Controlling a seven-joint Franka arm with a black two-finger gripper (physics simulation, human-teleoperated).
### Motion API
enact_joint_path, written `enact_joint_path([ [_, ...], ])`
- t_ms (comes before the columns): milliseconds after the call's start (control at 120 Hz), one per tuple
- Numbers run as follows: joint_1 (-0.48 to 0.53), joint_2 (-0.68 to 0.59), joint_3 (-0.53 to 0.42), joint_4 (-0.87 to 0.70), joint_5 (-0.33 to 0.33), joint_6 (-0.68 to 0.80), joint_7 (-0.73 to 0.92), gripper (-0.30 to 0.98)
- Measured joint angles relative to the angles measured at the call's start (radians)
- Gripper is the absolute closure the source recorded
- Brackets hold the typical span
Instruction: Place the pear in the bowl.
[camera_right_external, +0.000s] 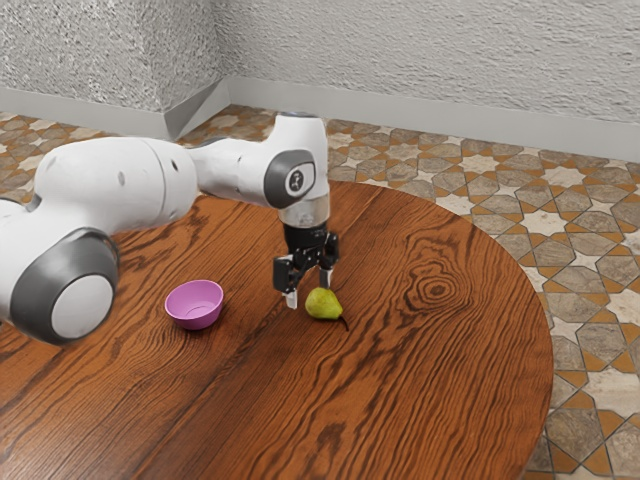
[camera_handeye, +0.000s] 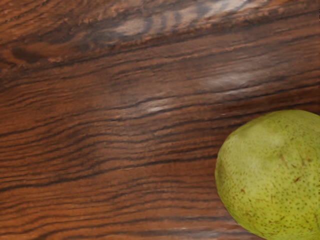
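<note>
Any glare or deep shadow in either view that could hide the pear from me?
Wrist view: whitish glare streaks on the tabletop, but none over the pear, which the frame's edge cuts off. Exterior view: pear and bowl evenly lit, no deep shadow over either; the gripper's black body shows little detail.

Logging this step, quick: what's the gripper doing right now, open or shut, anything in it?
Gripper: open, fingers apart, holding nothing; the pear lies on the table.

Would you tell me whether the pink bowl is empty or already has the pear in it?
Empty: the bowl shows a bare inside, and the pear lies on the table, near the gripper.
</note>
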Motion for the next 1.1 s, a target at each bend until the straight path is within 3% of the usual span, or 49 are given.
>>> enact_joint_path([
  [183, -0.001, -0.090, -0.001, -0.172, -0.025, 0.217, -0.040, 0.00],
  [392, -0.001, -0.141, -0.020, -0.250, -0.031, 0.307, -0.070, 0.00],
  [692, -0.001, -0.107, -0.015, -0.213, -0.006, 0.265, 0.014, 0.00],
  [1100, 0.002, -0.032, -0.016, -0.153, -0.022, 0.259, 0.145, 0.00],
])
